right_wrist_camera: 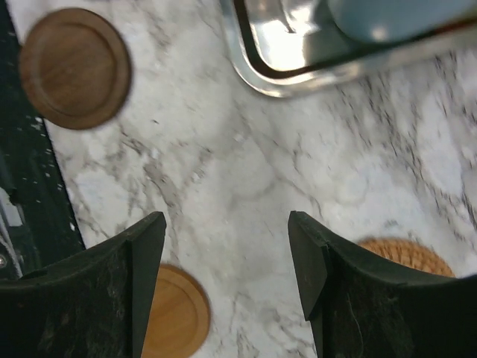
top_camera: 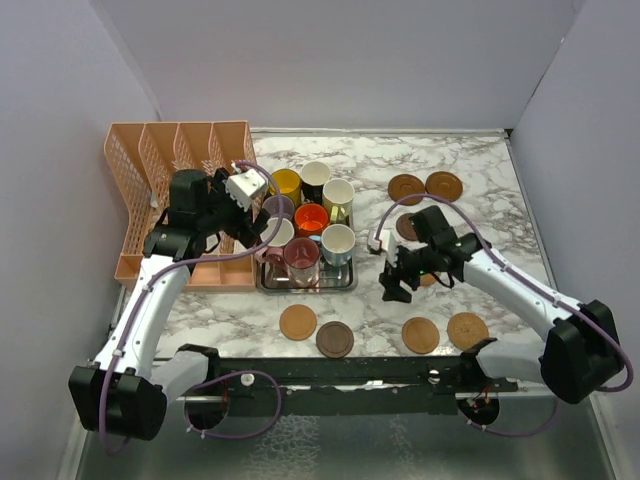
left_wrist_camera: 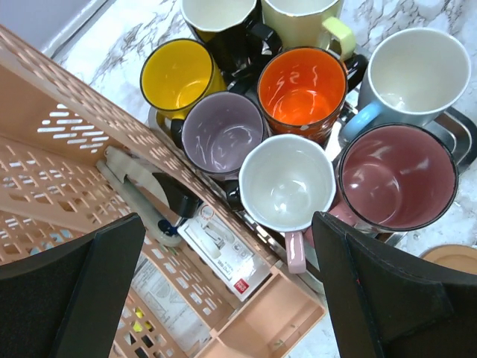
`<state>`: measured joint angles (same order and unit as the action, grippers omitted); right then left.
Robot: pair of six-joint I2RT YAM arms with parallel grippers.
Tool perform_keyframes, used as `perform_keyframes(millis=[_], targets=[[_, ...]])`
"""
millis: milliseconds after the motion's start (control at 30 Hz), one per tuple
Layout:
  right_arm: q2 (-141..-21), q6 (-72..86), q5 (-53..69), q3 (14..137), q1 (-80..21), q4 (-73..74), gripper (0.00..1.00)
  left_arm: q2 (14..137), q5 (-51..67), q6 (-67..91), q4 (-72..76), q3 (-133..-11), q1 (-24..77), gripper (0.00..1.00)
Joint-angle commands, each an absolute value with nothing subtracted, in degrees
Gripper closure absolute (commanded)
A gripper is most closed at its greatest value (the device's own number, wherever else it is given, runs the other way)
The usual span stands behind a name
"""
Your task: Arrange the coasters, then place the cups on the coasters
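Several cups stand together on the steel tray (top_camera: 344, 281): yellow (left_wrist_camera: 179, 74), black (left_wrist_camera: 220, 15), cream (left_wrist_camera: 298, 15), orange (left_wrist_camera: 302, 86), purple (left_wrist_camera: 222, 134), light blue (left_wrist_camera: 417, 71), pink-white (left_wrist_camera: 287, 183) and maroon (left_wrist_camera: 395, 175). My left gripper (left_wrist_camera: 227, 298) hangs open above the tray's left edge, holding nothing. Two coasters (top_camera: 297, 322) (top_camera: 334, 339) lie in front of the tray, two more (top_camera: 420, 335) (top_camera: 467, 330) to their right, and four farther back. My right gripper (right_wrist_camera: 227, 253) is open over bare marble between a tan coaster (right_wrist_camera: 175, 313) and a woven one (right_wrist_camera: 406, 253).
A peach desk organizer (top_camera: 165, 160) stands left of the tray, with a small carton (left_wrist_camera: 223, 246) in it. The tray's corner (right_wrist_camera: 298, 74) and a dark brown coaster (right_wrist_camera: 74, 67) lie ahead of the right gripper. White walls close in the table.
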<state>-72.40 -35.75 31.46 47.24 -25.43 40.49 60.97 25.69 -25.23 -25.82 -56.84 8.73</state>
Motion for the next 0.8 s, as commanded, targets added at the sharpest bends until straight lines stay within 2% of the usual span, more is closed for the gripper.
perform_keyframes(millis=[0, 167, 367, 600, 767], targets=[[-69.4, -34.1, 37.4, 46.4, -34.1, 33.8, 0.33, 61.9, 27.9, -22.1, -25.1, -58.1, 9.1, 0.01], [-72.2, -35.8, 35.8, 45.4, -46.7, 29.1, 0.32, 63.6, 21.6, -14.9, -20.5, -58.5, 8.9, 0.01], [-77.6, -36.8, 32.4, 46.1, -59.9, 21.9, 0.27, 66.0, 19.2, -13.2, -20.2, -59.7, 6.6, 0.01], [-88.9, -38.2, 28.4, 51.1, -67.5, 20.4, 0.26, 65.7, 20.5, -12.7, -19.0, -58.4, 5.1, 0.01], [-91.9, -39.0, 26.3, 52.4, -68.2, 19.8, 0.25, 64.3, 22.1, -12.8, -17.7, -57.2, 5.1, 0.01]])
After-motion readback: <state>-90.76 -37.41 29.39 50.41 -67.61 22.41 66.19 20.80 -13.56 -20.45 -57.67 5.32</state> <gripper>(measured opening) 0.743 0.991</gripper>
